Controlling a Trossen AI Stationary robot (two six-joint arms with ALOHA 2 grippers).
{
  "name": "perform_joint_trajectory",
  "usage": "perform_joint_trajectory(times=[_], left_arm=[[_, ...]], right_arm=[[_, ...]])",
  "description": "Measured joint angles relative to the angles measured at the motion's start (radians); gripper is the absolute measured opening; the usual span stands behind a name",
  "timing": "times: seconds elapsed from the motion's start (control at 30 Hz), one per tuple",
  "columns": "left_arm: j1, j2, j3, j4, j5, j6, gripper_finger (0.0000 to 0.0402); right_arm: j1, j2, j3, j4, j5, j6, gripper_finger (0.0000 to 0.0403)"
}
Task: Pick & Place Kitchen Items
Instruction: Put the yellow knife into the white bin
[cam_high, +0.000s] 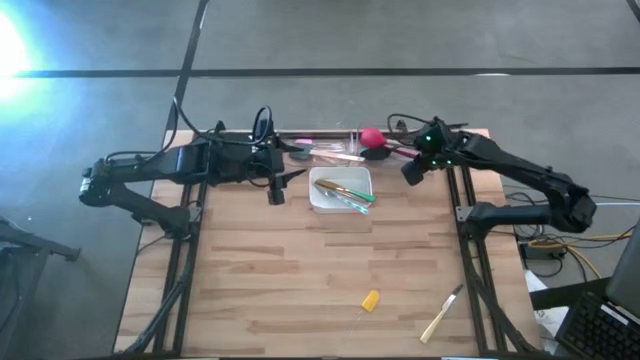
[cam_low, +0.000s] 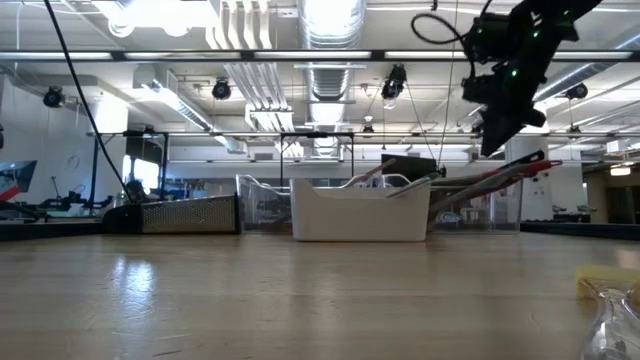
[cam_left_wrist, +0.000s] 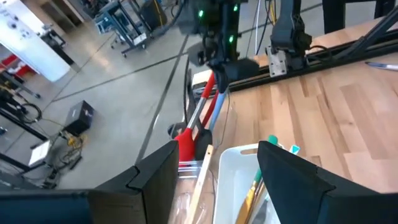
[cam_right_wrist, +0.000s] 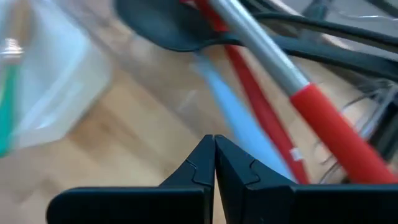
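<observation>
A white square tray (cam_high: 322, 201) at the table's far middle holds a few green-handled and pale sticks (cam_high: 345, 193). Behind it, a clear bin (cam_high: 320, 150) holds long utensils: a red-handled spatula (cam_right_wrist: 329, 127), a black spoon (cam_right_wrist: 161, 28), a pink piece (cam_high: 371, 136) and a blue piece (cam_right_wrist: 233, 115). My right gripper (cam_high: 410, 172) is shut and empty, hovering above these utensils to the right of the tray; it also shows in the right wrist view (cam_right_wrist: 214, 146) and the low view (cam_low: 492, 140). My left gripper (cam_high: 277, 188) is open and empty, to the left of the tray (cam_left_wrist: 214, 158).
A yellow piece (cam_high: 371, 300) and a knife with a pale handle (cam_high: 440, 316) lie near the table's near right. A steel box grater (cam_low: 185, 213) lies at the far left behind my left arm. Bare wood spans the table's middle and near left.
</observation>
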Motion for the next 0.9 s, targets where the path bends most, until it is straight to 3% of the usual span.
perform_joint_trajectory(times=[0.2,0.4,0.47,0.63,0.9], left_arm=[[0.0,0.0,0.0,-0.003,0.048,-0.069,0.0225],[-0.005,0.003,-0.037,-0.024,0.312,-0.213,0.0225],[-0.012,0.007,-0.07,-0.031,0.354,-0.216,0.0225],[-0.03,0.009,-0.138,-0.024,0.315,-0.205,0.0225],[-0.029,0.008,-0.159,-0.02,0.306,-0.214,0.0225]], right_arm=[[0.049,-0.121,0.017,-0.029,-0.166,0.053,0.0008],[0.237,-0.241,0.079,-0.028,-0.245,0.149,0.0008],[0.334,-0.266,0.111,-0.029,-0.215,0.191,0.0008],[0.654,-0.257,0.171,-0.028,-0.039,0.317,0.0008],[1.176,-0.028,0.278,-0.105,0.146,0.424,0.0008]])
